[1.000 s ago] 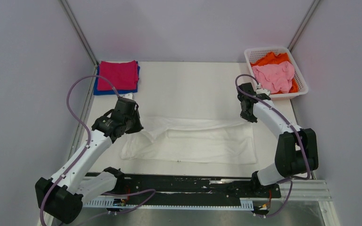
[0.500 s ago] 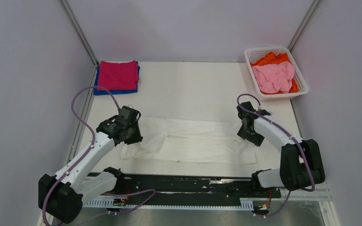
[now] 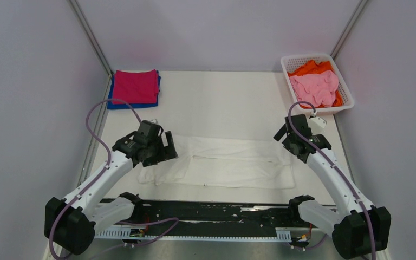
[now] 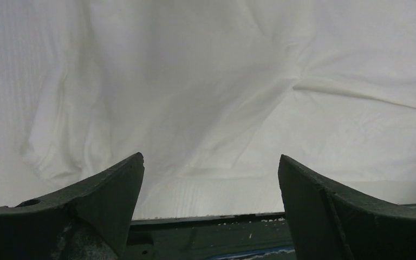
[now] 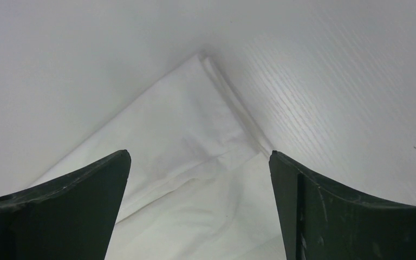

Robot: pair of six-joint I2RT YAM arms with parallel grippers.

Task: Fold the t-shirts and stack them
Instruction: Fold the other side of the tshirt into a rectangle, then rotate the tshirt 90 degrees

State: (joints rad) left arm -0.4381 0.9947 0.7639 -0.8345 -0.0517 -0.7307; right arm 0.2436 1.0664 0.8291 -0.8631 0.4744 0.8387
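Note:
A white t-shirt [image 3: 222, 162] lies folded into a long band across the middle of the table. My left gripper [image 3: 167, 147] hovers open over its left end, and the left wrist view shows wrinkled white cloth [image 4: 206, 92] between and beyond the spread fingers, nothing held. My right gripper [image 3: 287, 143] is open just above the shirt's right end; the right wrist view shows a folded corner of the shirt [image 5: 195, 124] under the jaws. A folded magenta tee [image 3: 136, 85] rests on a folded blue tee [image 3: 123, 105] at the back left.
A white lattice basket [image 3: 306, 55] at the back right holds a crumpled pink tee [image 3: 315, 88] over an orange tee [image 3: 311, 67]. Grey walls close in left and right. A black rail [image 3: 211, 214] runs along the near table edge.
Both grippers went from shut on the white shirt's far corners to open. They carried that edge nearer, let go, and the right arm rose a little and turned.

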